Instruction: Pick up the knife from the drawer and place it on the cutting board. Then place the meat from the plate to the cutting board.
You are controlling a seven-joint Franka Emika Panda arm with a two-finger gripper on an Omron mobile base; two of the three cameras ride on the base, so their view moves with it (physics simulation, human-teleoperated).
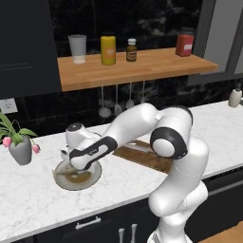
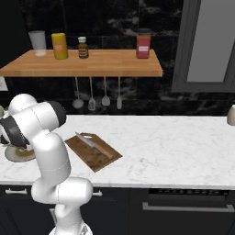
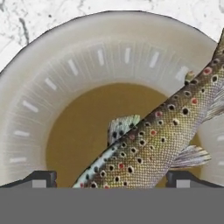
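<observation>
Hand view looks straight down on the plate (image 3: pixel 48 83), where the meat (image 3: pixel 162 131), a speckled fish, lies slantwise across the olive centre. The gripper (image 3: pixel 111 179) hangs spread wide, one tip on each side of the fish, gripping nothing. Right base view shows the knife (image 2: pixel 94 144) resting on the board (image 2: pixel 87 156).

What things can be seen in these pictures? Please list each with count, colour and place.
plate: 1, grey rim, olive-brown centre, on counter, left
meat: 1, spotted fish, on plate
cutting board: 1, brown, on counter
knife: 1, wooden handle, on cutting board
shelf: 1, light wood, on wall
containers: 4, clear, yellow, brown, red, on shelf
utensils: 4, silver, hanging under shelf
potted plant: 1, grey pot, counter's left
gripper: 1, dark tips either side of meat
</observation>
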